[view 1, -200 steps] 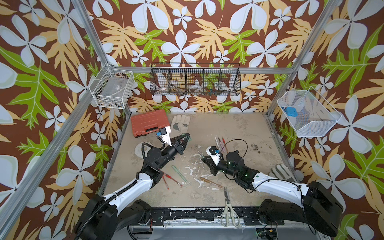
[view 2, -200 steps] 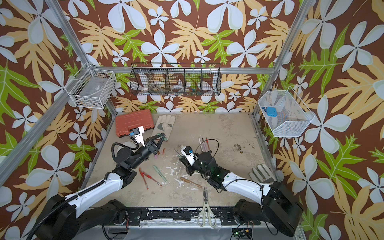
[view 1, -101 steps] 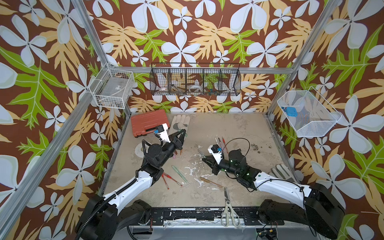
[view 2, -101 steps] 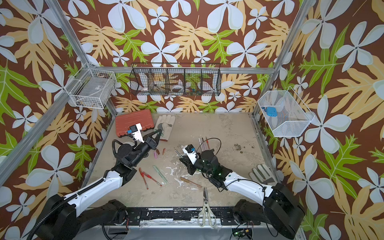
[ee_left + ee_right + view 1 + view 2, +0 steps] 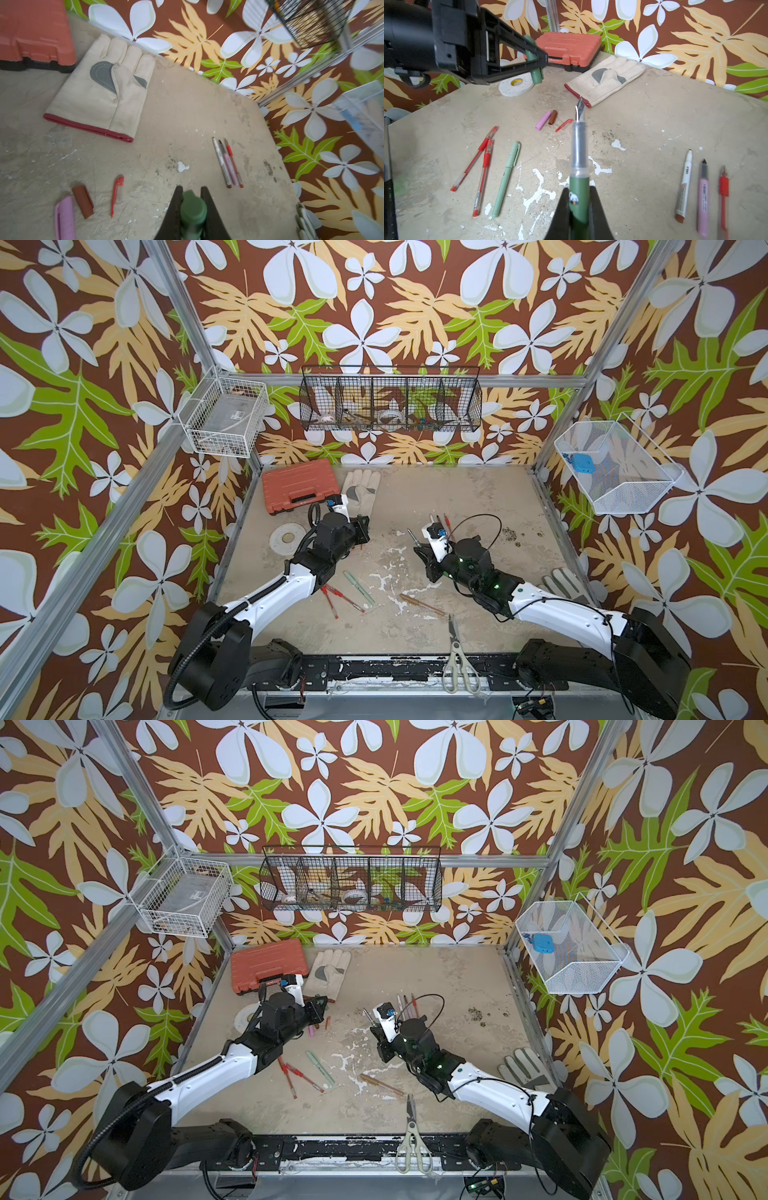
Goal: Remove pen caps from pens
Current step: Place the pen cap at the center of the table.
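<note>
Left claw [image 5: 192, 190]: closed on the dark green cap [image 5: 193, 209], which is held up off the table [image 5: 478, 497].
Right claw [image 5: 579, 191]: clamped on the barrel of the dark green pen [image 5: 578, 199]; its clear section and bare nib stick out past the fingertips.
Cap and pen: fully apart, one in each claw, with open table between the two claws.
Loose caps: a pink cap [image 5: 64, 218], a brown cap [image 5: 82, 204] and a red cap [image 5: 117, 193] lie on the table just beside the left claw, pink and brown side by side.
Bare pens: a white marker [image 5: 683, 187], a pink pen [image 5: 703, 197] and a red pen [image 5: 724, 187] lie in a row beyond the right claw, tips uncovered.
Capped pens: two red pens [image 5: 475, 158], crossing near their caps, and a pale green pen [image 5: 506, 178] lie behind the left claw, beside its forearm.
Gold-brown pen [image 5: 422, 605]: behind the right claw, near the tips of the scissors [image 5: 455, 649].
Past the left claw: a work glove [image 5: 104, 89], an orange-red tool case [image 5: 569, 47] and a tape roll [image 5: 517, 85].
</note>
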Controlling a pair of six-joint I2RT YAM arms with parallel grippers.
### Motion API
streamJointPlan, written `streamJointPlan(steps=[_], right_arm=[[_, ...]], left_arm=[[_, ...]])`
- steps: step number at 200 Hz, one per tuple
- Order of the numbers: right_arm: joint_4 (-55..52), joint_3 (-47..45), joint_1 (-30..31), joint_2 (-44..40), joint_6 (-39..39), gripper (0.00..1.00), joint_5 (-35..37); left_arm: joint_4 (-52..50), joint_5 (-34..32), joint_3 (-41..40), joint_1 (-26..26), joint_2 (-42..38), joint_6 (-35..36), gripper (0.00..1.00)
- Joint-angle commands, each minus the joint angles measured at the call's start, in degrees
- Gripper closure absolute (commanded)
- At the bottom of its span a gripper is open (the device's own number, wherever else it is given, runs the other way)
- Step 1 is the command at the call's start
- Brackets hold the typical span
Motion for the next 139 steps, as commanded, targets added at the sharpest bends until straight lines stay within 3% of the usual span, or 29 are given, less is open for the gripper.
streamJointPlan(steps=[1, 63, 139], right_arm=[[-2.10, 0.97, 0.01, 1.17, 0.43, 1.00, 4.98], [-3.65, 1.66, -0.64, 2.95, 1.09, 1.00, 7.36], [-3.56, 1.00, -2.53, 1.96, 1.75, 1.00, 6.04]], left_arm=[[-4.17, -1.37, 1.76, -0.02, 3.90, 2.51, 1.00], [-3.99, 0.99, 7.46, -0.39, 17.31, 5.04, 1.00], [-8.03, -1.24, 15.14, -0.99, 29.49, 6.72, 1.00]])
